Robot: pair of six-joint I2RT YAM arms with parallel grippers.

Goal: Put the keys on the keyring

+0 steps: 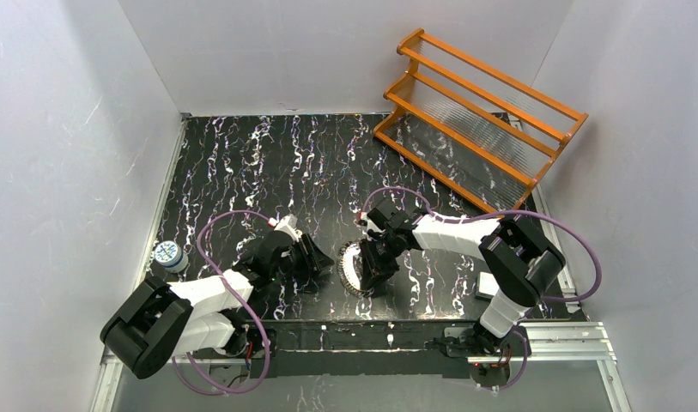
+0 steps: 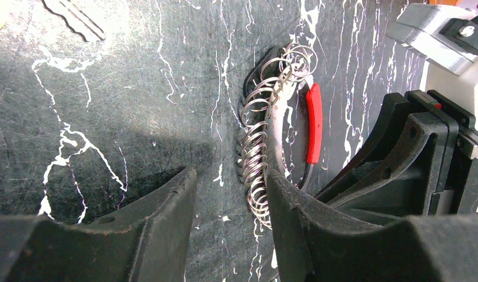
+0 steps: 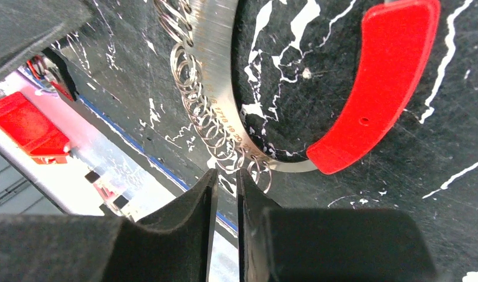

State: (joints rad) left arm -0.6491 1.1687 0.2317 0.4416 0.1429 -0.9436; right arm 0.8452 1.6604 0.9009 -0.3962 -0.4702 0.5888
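White walls [image 1: 62,129] box in my black table [image 1: 242,163], with wide room at the back left. An orange rack [image 1: 482,112] sits in the back right corner. The keyring [image 1: 354,270] lies flat in the middle, with small wire rings strung on it. My left gripper [image 2: 230,176] is released, one finger just short of those rings. My right gripper [image 3: 224,176] is nearly closed at the ring's edge; I cannot tell if it nips anything. A silvery key [image 2: 77,20] lies well apart.
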